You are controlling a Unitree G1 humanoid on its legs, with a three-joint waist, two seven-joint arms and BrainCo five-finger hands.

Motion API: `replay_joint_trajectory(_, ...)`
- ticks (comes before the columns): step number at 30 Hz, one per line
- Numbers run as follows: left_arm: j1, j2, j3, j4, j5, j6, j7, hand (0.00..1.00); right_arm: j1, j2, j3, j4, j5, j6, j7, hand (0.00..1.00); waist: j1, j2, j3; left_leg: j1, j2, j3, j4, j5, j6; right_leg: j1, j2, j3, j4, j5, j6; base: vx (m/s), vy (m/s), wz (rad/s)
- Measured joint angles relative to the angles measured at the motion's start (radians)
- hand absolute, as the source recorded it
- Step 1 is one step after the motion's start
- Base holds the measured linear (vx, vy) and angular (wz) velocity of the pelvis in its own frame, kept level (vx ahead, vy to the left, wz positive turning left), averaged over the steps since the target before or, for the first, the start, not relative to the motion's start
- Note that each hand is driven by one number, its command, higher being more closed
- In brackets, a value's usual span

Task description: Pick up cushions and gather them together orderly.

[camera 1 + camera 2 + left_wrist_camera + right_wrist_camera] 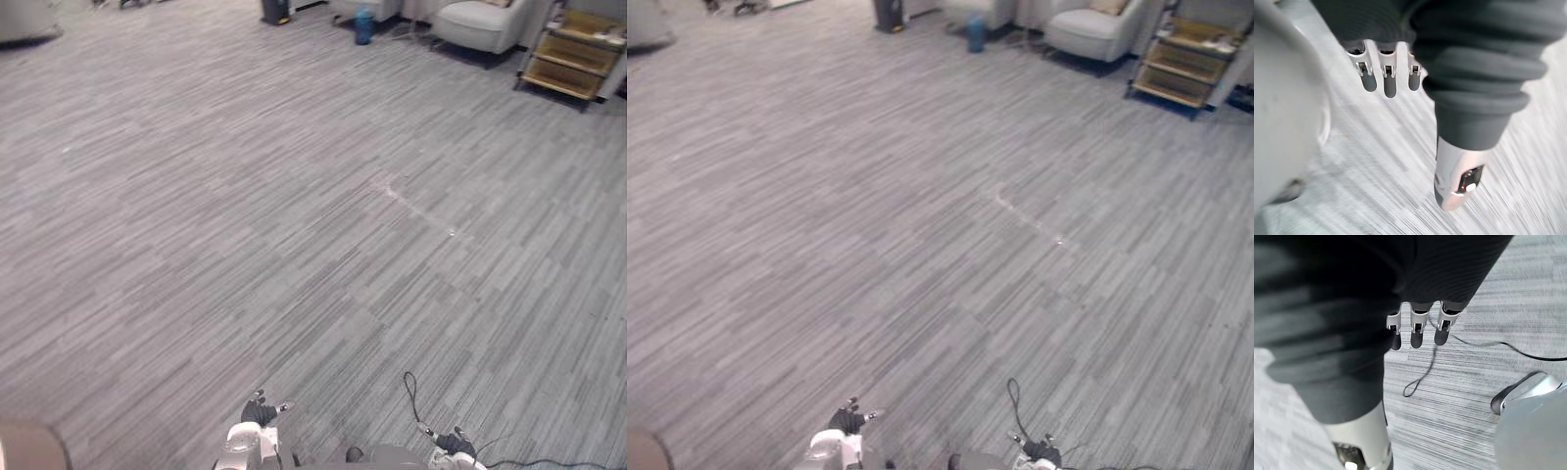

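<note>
Neither hand has anything in it. The left hand (260, 411) hangs low at the near edge of the scene. Its fingers (1383, 73) point down toward the carpet (294, 196), loosely straight with the thumb apart: released, grasping nothing. The right hand (456, 444) hangs the same way at the near right, its fingers (1418, 325) relaxed and empty above the floor. Both arms are down by the sides, which I take for a walking or searching pose rather than a reach, since nothing lies within range of them.

The cushions are well away from the hands. A tan cushion (1107, 6) seems to rest on the pale armchair (480, 24) at the far right, beside a wooden shelf (578, 54). A blue bottle (363, 26) stands on the floor to the left of the chair. At the near left corner a tan rounded shape (29, 448) shows — possibly another cushion, though too little of it is visible to tell. Gathering has probably not begun; the likely next step is to approach one of these.
</note>
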Motion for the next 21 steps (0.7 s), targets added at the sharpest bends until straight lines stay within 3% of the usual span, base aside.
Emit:
replay_joint_trajectory(2,0.002,-0.005,0.002,-0.026,0.0,-0.003,0.0,0.0,0.0,0.0,0.003,0.001,-0.001,0.005,-0.001,0.0,0.014,-0.007,0.003,-0.032,-0.044,-0.028,-0.167,-0.059,-0.018,0.025,-0.015,0.07,-0.004,-0.014,0.003,0.24,0.183,-1.01)
replay_joint_trajectory(5,0.007,-0.005,-0.005,-0.028,-0.001,-0.003,-0.003,0.0,0.001,-0.001,-0.011,0.004,-0.004,0.012,0.0,0.0,0.02,-0.005,-0.002,-0.036,-0.125,-0.142,-0.555,-0.019,-0.071,0.042,-0.03,0.167,-0.005,-0.067,0.034,0.25,0.208,-0.9)
replay_joint_trajectory(6,0.008,-0.003,-0.008,-0.029,-0.002,-0.003,-0.003,0.0,0.0,-0.001,-0.019,0.009,-0.003,0.014,-0.001,0.0,0.022,-0.005,-0.003,-0.035,-0.131,-0.156,-0.567,0.028,-0.065,0.047,-0.032,0.181,0.0,-0.08,0.039,0.36,0.224,-0.78)
replay_joint_trajectory(7,0.013,0.005,-0.006,-0.027,-0.001,-0.002,-0.005,0.0,0.006,0.013,-0.019,0.012,-0.004,0.023,0.0,0.0,0.021,-0.027,-0.03,-0.028,-0.16,-0.132,-0.548,0.008,-0.039,0.057,-0.065,0.218,0.007,-0.115,0.05,0.42,0.214,-0.61)
replay_joint_trajectory(8,0.017,0.009,0.001,-0.026,-0.001,-0.002,-0.006,0.0,0.025,0.017,-0.016,0.007,-0.005,0.023,0.001,0.0,0.021,-0.053,-0.05,-0.022,-0.178,-0.098,-0.534,-0.033,-0.024,0.055,-0.093,0.234,0.022,-0.129,0.087,0.53,0.242,-0.67)
replay_joint_trajectory(9,0.016,0.009,0.006,-0.027,-0.002,-0.002,-0.005,0.0,0.031,0.022,-0.014,0.007,-0.006,0.024,0.001,0.0,0.025,-0.062,-0.054,-0.01,-0.182,-0.073,-0.528,-0.048,-0.008,0.051,-0.1,0.243,0.061,-0.137,0.111,0.55,0.24,-0.69)
replay_joint_trajectory(10,0.015,0.009,0.004,-0.027,-0.003,-0.001,-0.005,0.0,0.034,0.031,-0.006,-0.002,-0.018,0.026,0.01,0.0,0.03,-0.069,-0.052,0.03,-0.189,-0.036,-0.524,-0.071,0.013,0.024,-0.102,0.237,0.179,-0.14,0.177,0.45,0.2,-0.75)
replay_joint_trajectory(11,0.015,0.008,0.002,-0.023,-0.003,0.001,-0.006,0.0,0.034,0.031,-0.004,-0.008,-0.035,0.025,0.015,0.0,0.025,-0.073,-0.049,0.08,-0.203,-0.026,-0.535,-0.092,0.025,-0.031,-0.097,0.21,0.344,-0.115,0.284,0.41,0.2,-0.7)
replay_joint_trajectory(12,0.01,0.006,0.001,-0.023,-0.003,0.003,-0.007,0.0,0.035,0.031,-0.002,-0.018,-0.038,0.024,0.019,0.0,0.023,-0.072,-0.048,0.118,-0.21,-0.022,-0.553,-0.104,0.03,-0.074,-0.096,0.18,0.462,-0.088,0.36,0.4,0.172,-0.59)
replay_joint_trajectory(13,0.01,0.004,-0.012,-0.014,-0.003,0.006,-0.006,0.0,0.038,0.031,0.007,-0.038,-0.043,0.023,0.022,0.0,0.02,-0.067,-0.045,0.187,-0.212,-0.011,-0.584,-0.114,0.026,-0.143,-0.099,0.115,0.611,-0.086,0.366,0.45,0.171,-0.46)
replay_joint_trajectory(15,0.005,0.006,-0.045,-0.003,-0.005,0.006,-0.005,0.0,0.032,0.018,0.02,-0.046,-0.043,0.021,0.027,0.0,0.018,-0.049,-0.048,0.283,-0.207,0.004,-0.663,-0.114,0.022,-0.236,-0.128,-0.002,0.624,-0.11,0.305,0.4,0.11,-0.37)
replay_joint_trajectory(16,-0.001,0.006,-0.046,-0.003,-0.009,0.006,-0.005,0.0,0.02,0.016,0.019,-0.042,-0.043,0.022,0.028,0.0,0.018,-0.05,-0.044,0.334,-0.202,0.017,-0.712,-0.115,0.017,-0.267,-0.141,-0.051,0.562,-0.123,0.263,0.38,0.065,-0.31)
replay_joint_trajectory(18,-0.011,0.012,-0.05,0.0,-0.01,0.005,-0.003,0.0,0.01,0.014,0.016,-0.036,-0.042,0.021,0.028,0.0,0.014,-0.052,-0.044,0.382,-0.187,0.021,-0.77,-0.121,0.0,-0.341,-0.145,-0.121,0.422,-0.112,0.218,0.36,0.012,-0.17)
replay_joint_trajectory(20,-0.025,0.034,-0.098,0.018,-0.01,0.004,-0.003,0.0,-0.011,0.007,0.012,-0.023,-0.041,0.019,0.026,0.0,0.006,-0.048,-0.044,0.386,-0.165,0.013,-0.776,-0.133,-0.02,-0.404,-0.116,-0.142,0.256,-0.025,0.184,0.4,-0.071,0.18)
replay_joint_trajectory(21,-0.026,0.051,-0.124,0.034,-0.008,0.004,-0.005,0.0,-0.02,0.001,0.001,0.005,-0.038,0.017,0.026,0.0,-0.02,-0.054,-0.042,0.391,-0.164,-0.051,-0.762,-0.135,-0.032,-0.391,-0.102,-0.138,0.158,0.138,0.135,0.43,-0.124,0.39)
